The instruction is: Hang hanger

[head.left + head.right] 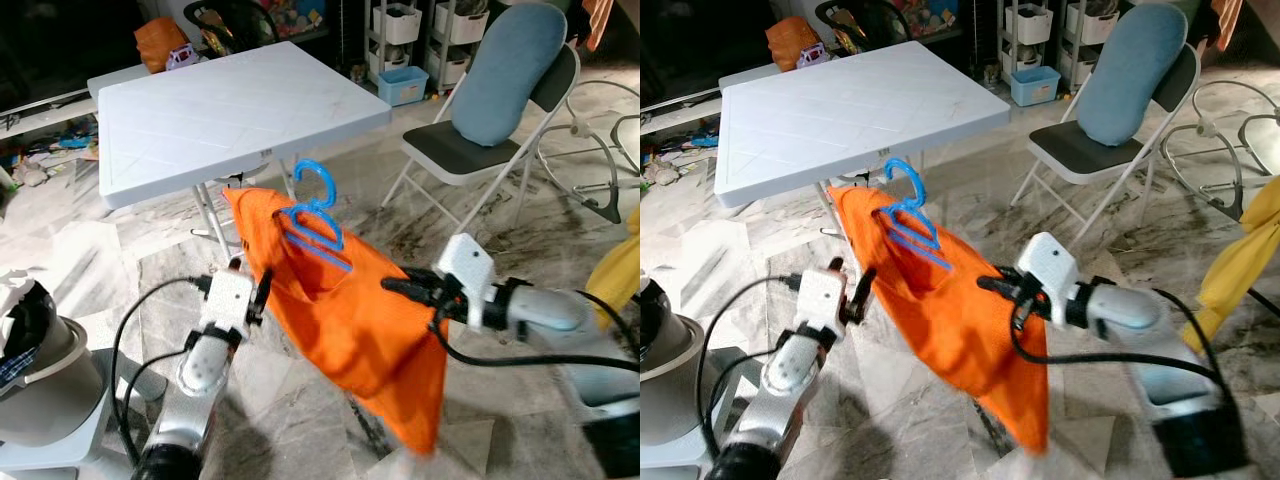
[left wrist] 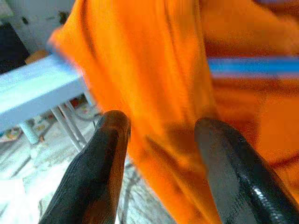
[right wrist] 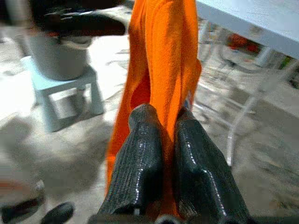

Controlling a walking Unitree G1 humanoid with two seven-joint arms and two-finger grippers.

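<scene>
An orange garment (image 1: 350,320) hangs in the air in front of me with a blue plastic hanger (image 1: 315,215) inside its neck opening, hook pointing up. My right gripper (image 1: 395,287) reaches in from the right and is shut on a fold of the cloth; the right wrist view has both fingers (image 3: 140,154) pressed together on orange fabric. At the garment's left edge, my left gripper (image 1: 263,285) is open. In the left wrist view its two black fingers (image 2: 105,154) stand apart with the blurred cloth (image 2: 154,79) just beyond them.
A white folding table (image 1: 230,110) stands right behind the garment. A folding chair with a blue cushion (image 1: 510,75) is at the back right. A grey pot on a pale stool (image 1: 40,380) sits at my left, and yellow cloth (image 1: 620,265) hangs at the right edge.
</scene>
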